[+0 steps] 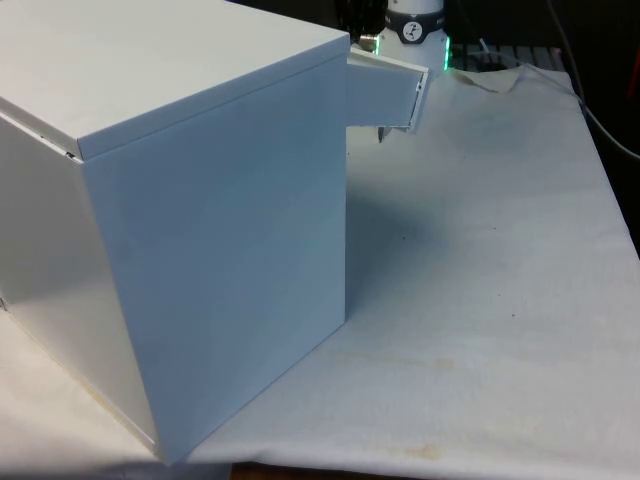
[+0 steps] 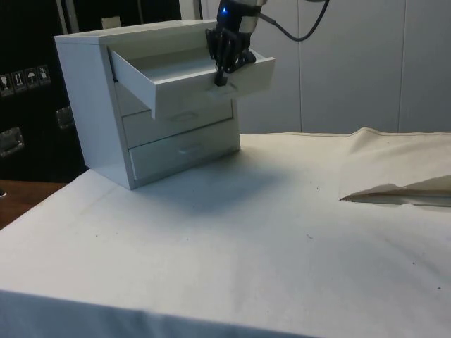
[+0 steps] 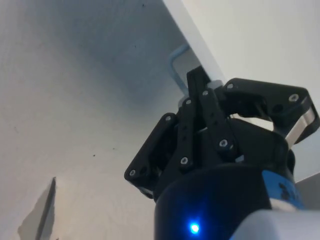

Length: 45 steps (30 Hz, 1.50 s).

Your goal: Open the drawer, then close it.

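The table (image 2: 232,239) under its white cloth is taking most of the side view, and the white chest of drawers (image 2: 99,105) is standing on it at about 10 o'clock from the middle of the cloth. In the front view the chest (image 1: 200,230) is turning its plain side and back to the camera. The top drawer (image 2: 190,74) is standing pulled well out of the chest, while the three drawers under it are sitting flush in the body. In the front view the end of this open drawer (image 1: 385,95) is sticking out at about 1 o'clock from the chest's corner. A loose fold of cloth (image 2: 398,169) is lying on the table at 3 o'clock, well apart from the chest. The black gripper (image 2: 224,70) is reaching down at the front panel of the open drawer. In the wrist view the gripper (image 3: 200,95) is having its fingers clenched together against the edge of the drawer front, just beside the drawer handle (image 3: 176,65); I cannot tell whether something is being grasped between them.
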Each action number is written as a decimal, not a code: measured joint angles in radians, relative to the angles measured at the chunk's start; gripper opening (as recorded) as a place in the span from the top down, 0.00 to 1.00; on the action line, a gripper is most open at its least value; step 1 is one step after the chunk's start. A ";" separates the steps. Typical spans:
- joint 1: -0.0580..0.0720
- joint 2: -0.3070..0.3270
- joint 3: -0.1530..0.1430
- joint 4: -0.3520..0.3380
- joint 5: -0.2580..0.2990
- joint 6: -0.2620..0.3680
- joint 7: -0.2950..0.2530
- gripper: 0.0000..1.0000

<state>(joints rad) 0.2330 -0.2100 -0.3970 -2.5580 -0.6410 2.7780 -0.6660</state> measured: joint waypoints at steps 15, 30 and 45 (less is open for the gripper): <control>0.001 -0.005 0.002 0.020 -0.018 -0.032 -0.011 1.00; 0.001 -0.010 0.004 0.058 -0.040 -0.076 -0.021 1.00; 0.005 -0.011 0.011 0.104 -0.055 -0.127 -0.032 1.00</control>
<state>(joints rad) 0.2380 -0.2210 -0.3860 -2.4540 -0.6960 2.6510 -0.6980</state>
